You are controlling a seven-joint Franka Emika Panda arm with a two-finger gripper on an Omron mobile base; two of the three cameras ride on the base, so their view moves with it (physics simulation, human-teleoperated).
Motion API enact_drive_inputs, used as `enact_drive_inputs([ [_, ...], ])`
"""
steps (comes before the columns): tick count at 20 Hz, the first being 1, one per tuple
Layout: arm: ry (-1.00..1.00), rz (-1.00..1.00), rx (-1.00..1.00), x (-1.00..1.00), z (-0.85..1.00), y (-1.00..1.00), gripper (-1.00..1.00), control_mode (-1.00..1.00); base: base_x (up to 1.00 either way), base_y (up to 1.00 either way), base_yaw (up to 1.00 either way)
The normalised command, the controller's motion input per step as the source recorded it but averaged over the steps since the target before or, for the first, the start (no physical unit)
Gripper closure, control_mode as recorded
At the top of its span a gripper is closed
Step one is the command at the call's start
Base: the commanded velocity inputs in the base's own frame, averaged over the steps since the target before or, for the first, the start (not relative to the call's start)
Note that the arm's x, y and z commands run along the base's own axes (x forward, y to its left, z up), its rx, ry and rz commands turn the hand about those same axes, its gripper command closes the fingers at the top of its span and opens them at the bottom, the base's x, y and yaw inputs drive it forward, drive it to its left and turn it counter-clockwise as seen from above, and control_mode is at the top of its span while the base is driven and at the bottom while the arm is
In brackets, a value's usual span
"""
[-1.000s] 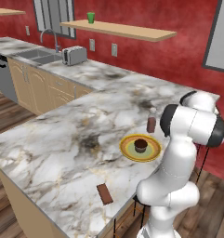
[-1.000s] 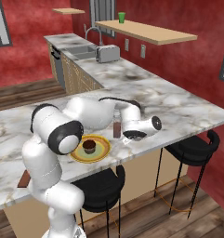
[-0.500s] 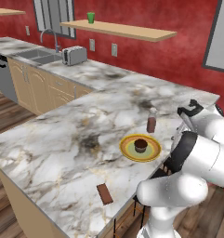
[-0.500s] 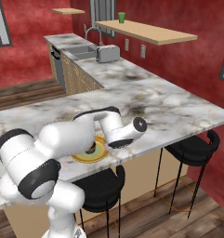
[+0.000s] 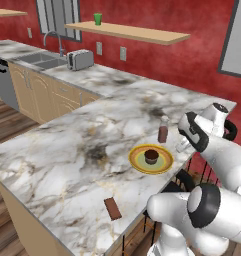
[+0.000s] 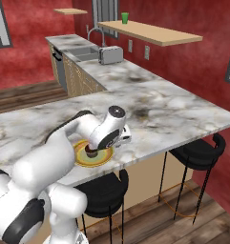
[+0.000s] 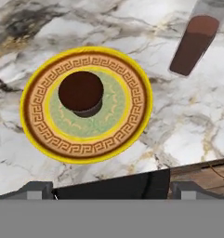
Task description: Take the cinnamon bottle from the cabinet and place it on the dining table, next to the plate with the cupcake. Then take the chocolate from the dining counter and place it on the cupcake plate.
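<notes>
Above the desk's [image 5: 67, 150] near edge, the claw [image 7: 111, 186] hangs released and empty, looking down on the plate [image 7: 41, 139] and cupcake [image 7: 81, 93]. The bottle [image 5: 163, 132] stands just beside the plate; a careless arm swing could topple it. The chocolate [image 5: 112, 208] lies well apart near the edge, where a clumsy pinch on so flat a bar could push it off.

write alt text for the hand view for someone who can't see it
Looking down on a white marble counter, a round yellow plate with a patterned brown ring holds a small dark cupcake at its centre. A cinnamon bottle of reddish-brown powder stands apart from the plate at the upper right, and a strip of wood floor shows past the counter edge at the lower right.
</notes>
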Motion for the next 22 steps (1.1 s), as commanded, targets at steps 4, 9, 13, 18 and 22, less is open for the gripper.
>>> enact_drive_inputs([
  [4,0.16,-0.19,0.00,-0.53,0.22,0.43,-1.00,-1.00,0.00,0.00,0.00],
  [9,0.06,-0.25,0.00,-0.55,0.02,0.52,-1.00,-1.00,0.00,0.00,0.00],
  [13,0.04,-0.23,0.00,-0.50,-0.07,0.59,-1.00,-1.00,0.00,0.00,0.00],
  [18,0.06,-0.23,0.00,-0.44,-0.12,0.61,-1.00,-1.00,0.00,0.00,0.00],
  [22,0.12,-0.19,0.00,-0.31,-0.16,0.68,-1.00,-1.00,0.00,0.00,0.00],
])
